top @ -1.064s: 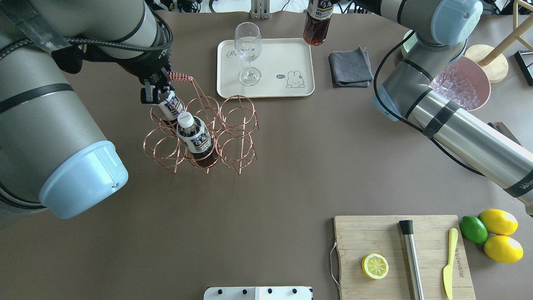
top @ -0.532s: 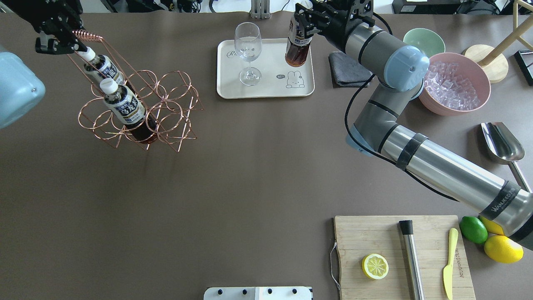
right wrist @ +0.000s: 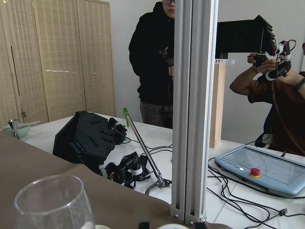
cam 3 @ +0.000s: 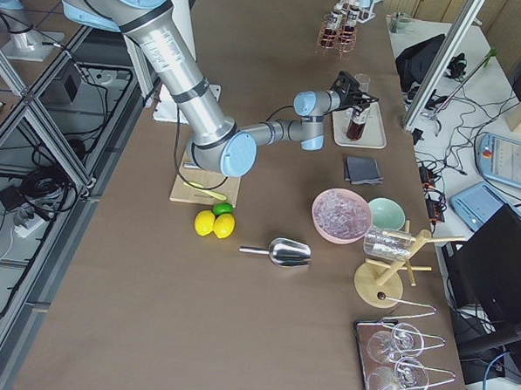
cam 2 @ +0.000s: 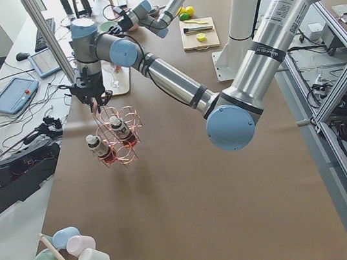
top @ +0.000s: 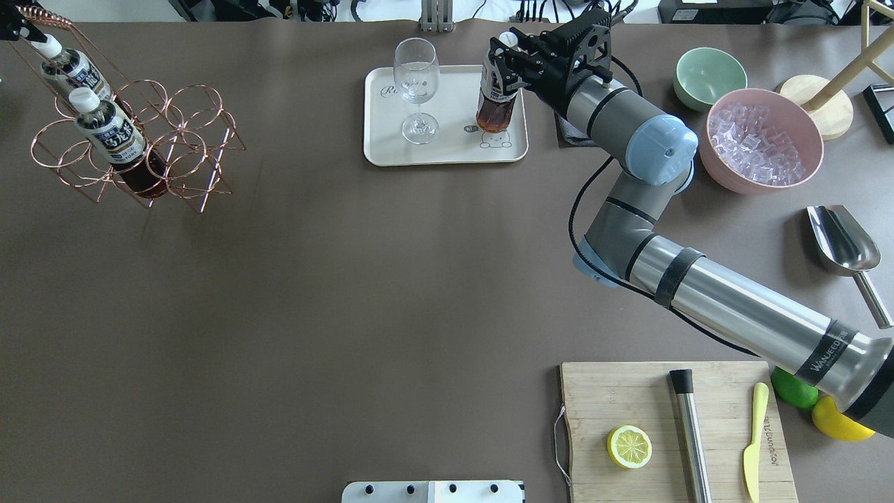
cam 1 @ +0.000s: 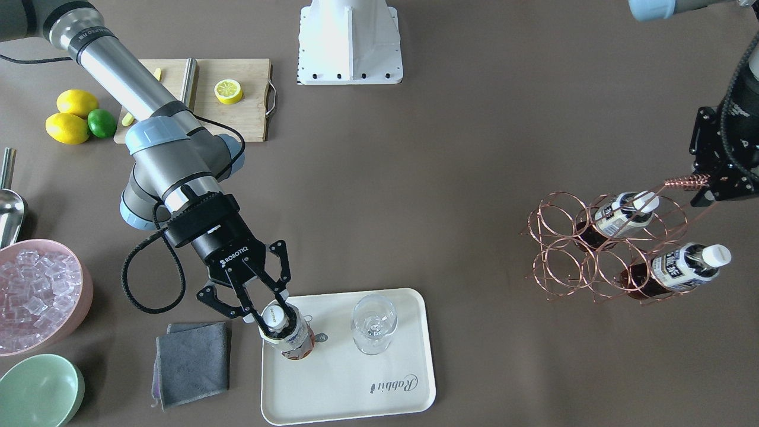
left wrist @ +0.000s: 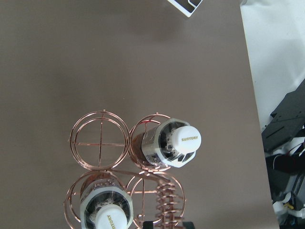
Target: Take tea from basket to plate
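Over the table's far left, basket (top: 187,150): it hangs tilted and appears lifted off the tabletop. Holding it aside likely gives the other arm room.
Left gripper (cam 1: 705,187): its fingers are closed on the basket's coiled wire handle, so the rack swings from that single point and leans.
Other bottles (top: 112,136): two sit in adjoining ring cells, caps up and leaning with the rack, and the rings keep them from slipping out.
Plate (top: 447,150): it lies flat at mid-table toward the far edge, serving as the landing spot.
Glass (top: 416,84): it stands upright on the plate's left part in the overhead view, apart from the tea, which leaves the other part free.
Tea (top: 497,98): it is upright over the plate beside the small rabbit drawing. Whether its base touches cannot be told.
Right gripper (top: 506,59): it is clamped on the tea's neck and white cap from the side, so the bottle hangs plumb for setting down. Release looks like the next step.
Cloth (cam 1: 193,362): it lies just beside the plate, below the right wrist, and plays no part.
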Motion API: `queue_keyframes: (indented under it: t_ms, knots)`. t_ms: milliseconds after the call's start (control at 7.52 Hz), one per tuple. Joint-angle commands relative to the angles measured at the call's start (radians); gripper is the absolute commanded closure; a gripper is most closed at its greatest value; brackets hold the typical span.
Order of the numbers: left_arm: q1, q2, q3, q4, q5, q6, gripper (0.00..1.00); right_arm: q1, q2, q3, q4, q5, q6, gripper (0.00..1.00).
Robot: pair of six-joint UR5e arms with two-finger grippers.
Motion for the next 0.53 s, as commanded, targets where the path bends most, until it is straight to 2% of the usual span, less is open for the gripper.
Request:
queue_keyframes:
  t_ms: [0, 133, 266, 399]
  knots:
    - [-0.099, -0.05, 0.228, -0.129, -0.002, 0.077, 1.0, -0.001, 0.001, 0.001, 0.002, -0.001, -0.004, 1.0]
    - [-0.126, -0.081, 0.328, -0.173, -0.002, 0.106, 1.0, -0.001, 0.0, 0.001, 0.002, -0.001, -0.015, 0.91]
    - [-0.154, -0.081, 0.414, -0.285, -0.002, 0.108, 1.0, -0.001, 0.001, 0.006, 0.002, 0.001, -0.086, 0.37]
    - [-0.168, -0.081, 0.463, -0.325, -0.002, 0.128, 1.0, -0.004, 0.001, 0.009, 0.003, 0.001, -0.088, 0.32]
